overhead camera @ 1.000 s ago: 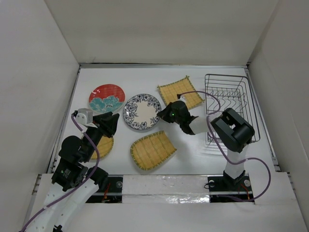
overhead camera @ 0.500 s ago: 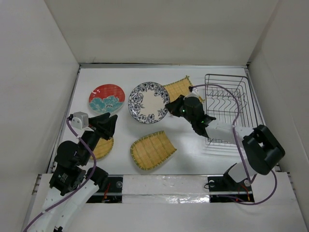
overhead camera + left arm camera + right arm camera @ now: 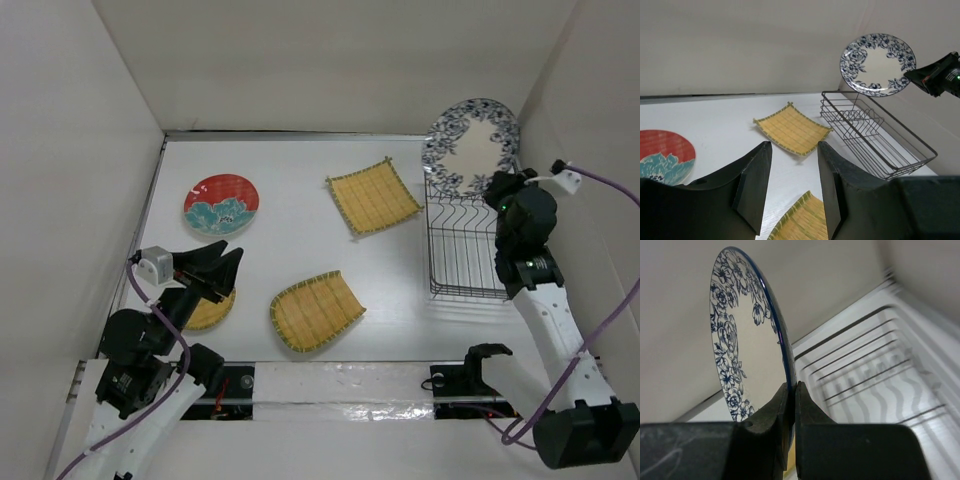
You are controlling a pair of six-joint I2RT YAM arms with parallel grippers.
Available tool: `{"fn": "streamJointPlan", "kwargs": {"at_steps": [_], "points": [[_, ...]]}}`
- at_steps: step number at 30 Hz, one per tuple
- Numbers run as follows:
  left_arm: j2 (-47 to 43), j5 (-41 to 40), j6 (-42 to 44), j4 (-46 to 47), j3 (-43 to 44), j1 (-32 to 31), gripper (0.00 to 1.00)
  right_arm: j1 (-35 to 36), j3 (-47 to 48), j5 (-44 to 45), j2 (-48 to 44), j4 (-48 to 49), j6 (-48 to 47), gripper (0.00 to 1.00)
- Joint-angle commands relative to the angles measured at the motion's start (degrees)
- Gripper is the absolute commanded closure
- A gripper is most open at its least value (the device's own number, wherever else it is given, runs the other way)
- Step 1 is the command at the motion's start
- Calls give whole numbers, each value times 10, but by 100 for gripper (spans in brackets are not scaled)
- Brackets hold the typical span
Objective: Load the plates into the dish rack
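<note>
Right wrist view has the right gripper [image 3: 790,390] clenched on the lower rim of the white plate [image 3: 740,340], one finger on each face. The plate stands on edge, upright, in the air; its cream centre is ringed by a wide band of dark blue flowers and a thin blue edge line. Below and beyond it lie the wires of the rack [image 3: 865,375], blurred here. From the top camera the plate hangs over the rack's far end, near the back right corner of the white-walled enclosure, with the side wall just beside the right arm. The rack is dark wire, long, with a row of upright prongs. Left of it on the table [image 3: 290,170] lies the square bamboo plate [image 3: 373,195], then the red plate [image 3: 221,203] well apart. The rounded bamboo plate [image 3: 316,310] sits near the front edge. The left gripper [image 3: 793,150] is released, fingers spread, above the round bamboo plate [image 3: 210,308], which it partly hides.
</note>
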Motion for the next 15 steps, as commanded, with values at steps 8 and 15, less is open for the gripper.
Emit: {"fn": "streamJointPlan", "kwargs": {"at_steps": [8, 15], "points": [[-60, 0, -7, 14, 3, -8, 61, -123, 73, 133, -18, 58, -147, 100], [-81, -18, -8, 11, 4, -26, 61, -160, 99, 131, 59, 127, -291, 100]]}}
